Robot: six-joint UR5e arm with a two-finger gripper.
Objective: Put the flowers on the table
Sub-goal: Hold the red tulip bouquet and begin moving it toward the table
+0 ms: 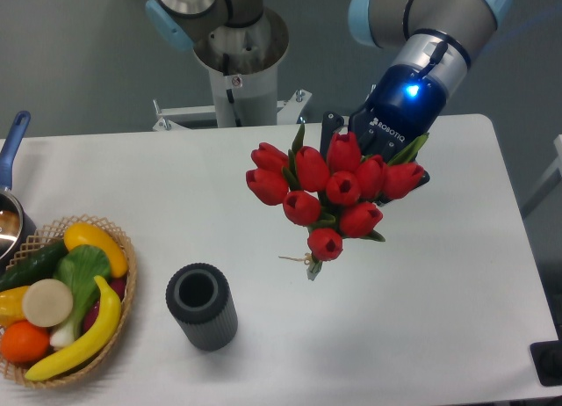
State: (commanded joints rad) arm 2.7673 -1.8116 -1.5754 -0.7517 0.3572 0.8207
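— How was the arm posed?
— It was reached in from the upper right, its grey and pale-blue wrist angled down toward the table's far side.
— And the black two-finger gripper [351, 147]?
— A blue light was lit on its body; its fingers were mostly hidden, so their state could not be judged.

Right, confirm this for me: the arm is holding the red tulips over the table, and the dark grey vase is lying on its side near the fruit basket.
One thing is wrong: the dark grey vase stands upright, its open mouth facing up, as the fixed camera shows. The rest holds: the arm has the red tulips over the table, and the vase is near the fruit basket.
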